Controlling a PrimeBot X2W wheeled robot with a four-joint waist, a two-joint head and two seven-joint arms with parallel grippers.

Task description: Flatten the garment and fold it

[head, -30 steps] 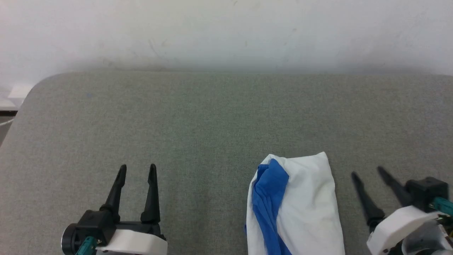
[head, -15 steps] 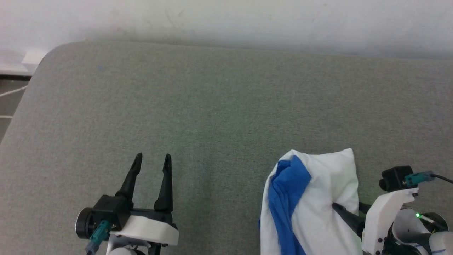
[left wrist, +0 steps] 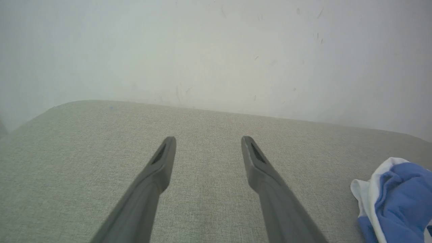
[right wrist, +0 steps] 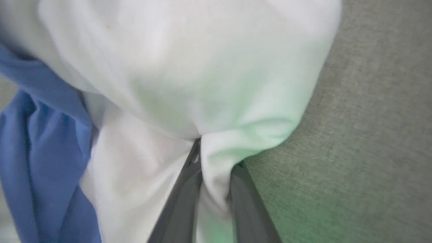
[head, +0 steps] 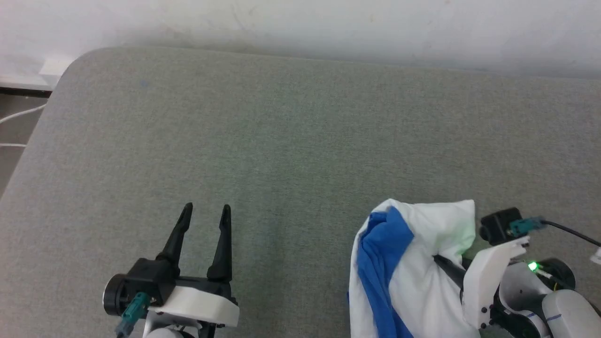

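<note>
Okay, right gripper [right wrist: 217, 157] pinches the shirt [head: 413, 281] at its right edge, left gripper [head: 207, 207] wide, idle; lift slowly so the fold can't slip.

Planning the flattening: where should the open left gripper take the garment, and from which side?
Likely the raised left corner of the garment, where the white edge wraps the blue sleeve; approach low from its left. It stands off the table, faces the left gripper, and lies opposite the pinch of the right gripper.
</note>
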